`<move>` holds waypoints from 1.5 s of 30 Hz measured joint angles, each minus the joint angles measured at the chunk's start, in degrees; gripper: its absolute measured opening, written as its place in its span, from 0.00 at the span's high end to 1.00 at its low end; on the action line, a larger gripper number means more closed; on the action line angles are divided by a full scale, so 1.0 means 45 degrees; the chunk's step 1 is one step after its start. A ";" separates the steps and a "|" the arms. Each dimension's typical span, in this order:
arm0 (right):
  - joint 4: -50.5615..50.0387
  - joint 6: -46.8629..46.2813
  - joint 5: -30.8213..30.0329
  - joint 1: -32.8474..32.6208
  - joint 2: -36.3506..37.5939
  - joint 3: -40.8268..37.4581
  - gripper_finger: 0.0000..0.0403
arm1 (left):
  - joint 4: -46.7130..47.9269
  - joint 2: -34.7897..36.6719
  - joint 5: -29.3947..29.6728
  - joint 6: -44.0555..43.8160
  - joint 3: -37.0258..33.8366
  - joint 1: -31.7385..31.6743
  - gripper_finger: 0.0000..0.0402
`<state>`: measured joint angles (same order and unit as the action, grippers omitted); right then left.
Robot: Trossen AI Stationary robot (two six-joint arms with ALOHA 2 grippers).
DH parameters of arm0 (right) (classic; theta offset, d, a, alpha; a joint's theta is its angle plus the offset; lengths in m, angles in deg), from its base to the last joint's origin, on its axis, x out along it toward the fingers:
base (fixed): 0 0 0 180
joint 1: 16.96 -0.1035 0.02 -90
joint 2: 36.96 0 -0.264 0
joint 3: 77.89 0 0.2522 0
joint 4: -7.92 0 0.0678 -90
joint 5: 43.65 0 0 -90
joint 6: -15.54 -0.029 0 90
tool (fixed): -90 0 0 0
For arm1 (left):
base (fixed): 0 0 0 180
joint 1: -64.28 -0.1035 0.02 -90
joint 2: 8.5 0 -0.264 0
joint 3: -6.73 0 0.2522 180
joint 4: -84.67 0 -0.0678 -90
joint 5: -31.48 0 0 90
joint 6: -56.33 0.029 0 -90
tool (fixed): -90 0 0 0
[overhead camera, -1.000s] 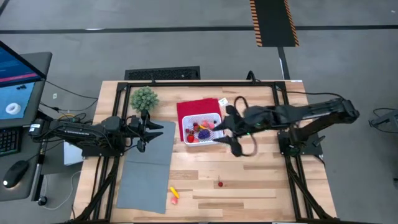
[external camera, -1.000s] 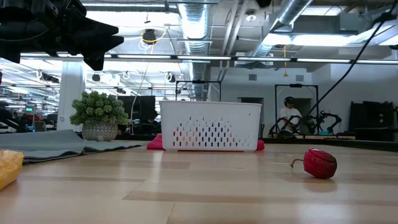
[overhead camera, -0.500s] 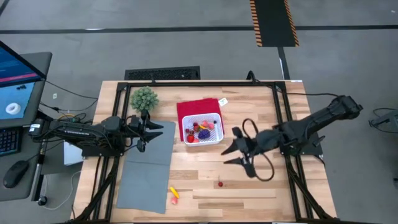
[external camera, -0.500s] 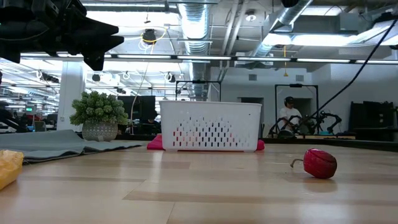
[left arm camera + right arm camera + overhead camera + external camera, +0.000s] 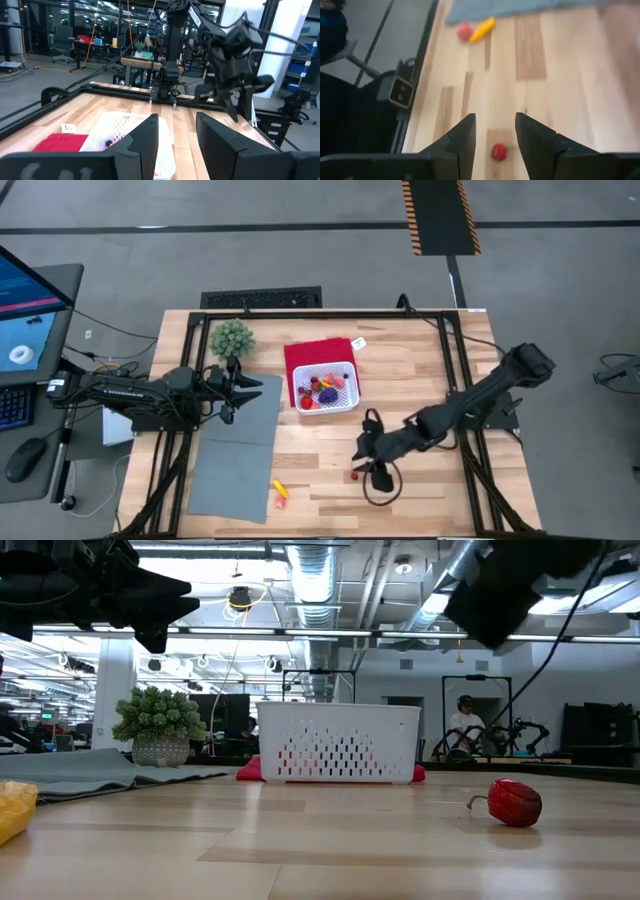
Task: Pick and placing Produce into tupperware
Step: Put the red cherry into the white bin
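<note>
A small red piece of produce (image 5: 353, 475) lies alone on the bare wood near the table's front, also seen in the low view (image 5: 515, 802). My right gripper (image 5: 363, 459) hangs part open well above it, tilted downward. In its wrist view the red piece (image 5: 498, 151) shows on the wood between the two fingers, untouched. The tupperware (image 5: 325, 388), a white latticed basket, stands on a red cloth (image 5: 318, 352) and holds several red, pink and purple pieces. My left gripper (image 5: 237, 386) waits open above the grey mat (image 5: 238, 450).
A yellow piece and a red piece (image 5: 280, 492) lie at the mat's near corner (image 5: 477, 30). A green bushy plant (image 5: 232, 337) stands at the far left. Black frame rails (image 5: 455, 360) run along the table's sides. A monitor (image 5: 30, 310) and cables sit left of the table.
My right gripper has swung from beside the tupperware toward the table's near edge and come down, tipping its fingers further downward, until it hangs over the lone red piece. It has entered the top of the low view. Nothing on the table has moved.
</note>
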<state>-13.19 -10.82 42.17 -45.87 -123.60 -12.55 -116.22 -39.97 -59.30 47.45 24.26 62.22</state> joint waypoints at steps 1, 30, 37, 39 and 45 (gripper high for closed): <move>0.0025 -0.0126 0.0001 -0.0064 -0.0219 0.0001 0.60 | 0.0000 0.0000 -0.0003 0.0000 0.0000 0.0000 0.70; -0.0329 -0.1474 -0.0089 -0.0719 -0.2875 0.0952 0.38 | 0.0034 0.0004 0.0031 -0.0160 0.0000 0.0000 0.70; -0.0703 -0.1657 -0.0084 -0.0737 -0.2904 0.0957 0.36 | 0.0034 0.0000 0.0034 -0.0170 0.0000 0.0000 0.70; -0.0856 -0.1811 -0.0084 -0.0737 -0.3081 0.0955 0.36 | 0.0034 0.0000 0.0034 -0.0175 0.0000 0.0000 0.70; -0.1105 -0.1873 -0.0478 -0.0737 -0.3109 0.0952 0.36 | 0.0034 0.0000 0.0034 -0.0185 0.0000 0.0000 0.70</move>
<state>-18.16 -19.25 40.02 -49.18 -137.60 -8.27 -116.07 -39.97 -59.14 46.62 24.26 62.22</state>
